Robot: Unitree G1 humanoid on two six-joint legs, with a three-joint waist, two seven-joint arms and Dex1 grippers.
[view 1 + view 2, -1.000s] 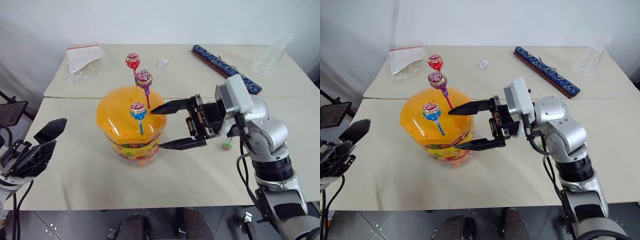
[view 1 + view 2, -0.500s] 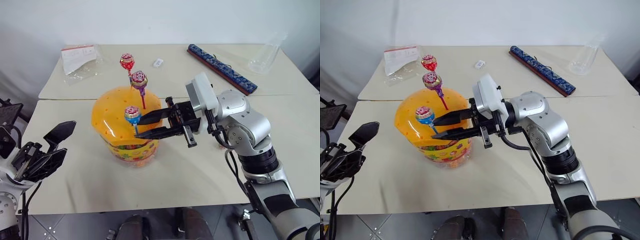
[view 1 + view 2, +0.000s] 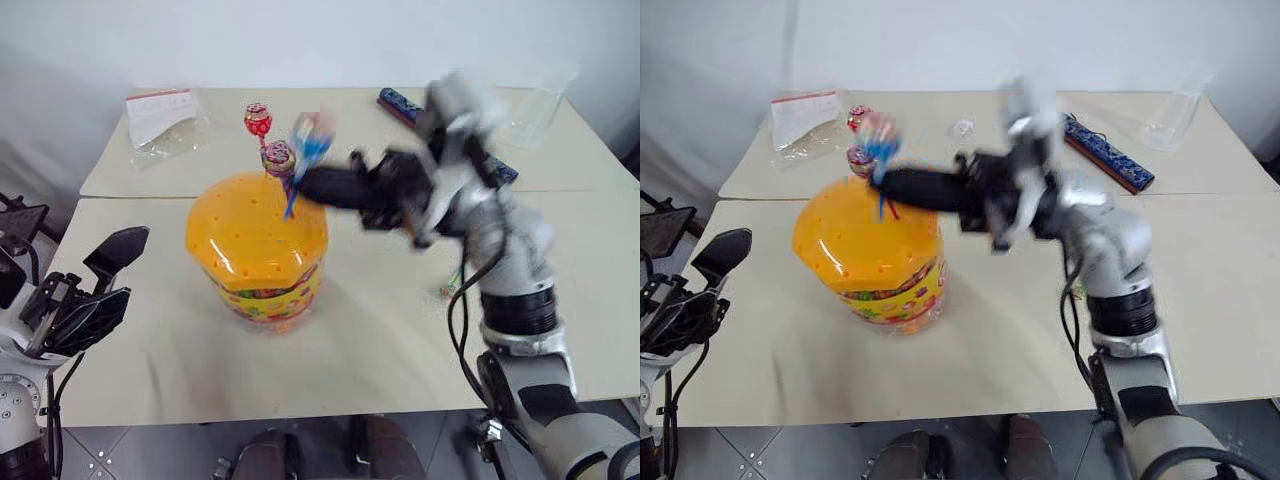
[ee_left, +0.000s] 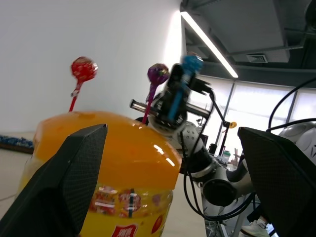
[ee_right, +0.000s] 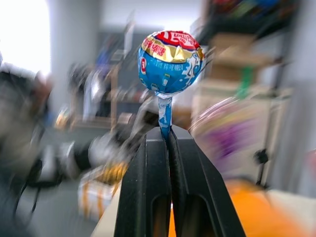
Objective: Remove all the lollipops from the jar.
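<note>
The jar [image 3: 258, 255] is a clear tub with a domed orange lid, standing mid-table. A red lollipop [image 3: 258, 119] and a purple lollipop [image 3: 278, 158] stand upright in the lid's far side. My right gripper [image 3: 302, 186], blurred by motion, hovers above the lid, shut on the stick of a blue lollipop [image 5: 169, 61], whose head stands above the fingertips [image 5: 148, 148]. A green lollipop [image 3: 450, 291] lies on the table right of the jar. My left gripper [image 3: 120, 272] is open, off to the left of the jar and apart from it.
A clear plastic bag [image 3: 160, 115] lies at the back left. A long blue patterned box [image 3: 1110, 155] and a clear plastic piece [image 3: 535, 110] lie at the back right. A small white item [image 3: 961, 127] sits behind the jar. A seam [image 3: 140, 197] joins two tables.
My right gripper closed on the blue lollipop's stick and lifted it up off the orange lid. The left gripper has stayed about where it was.
</note>
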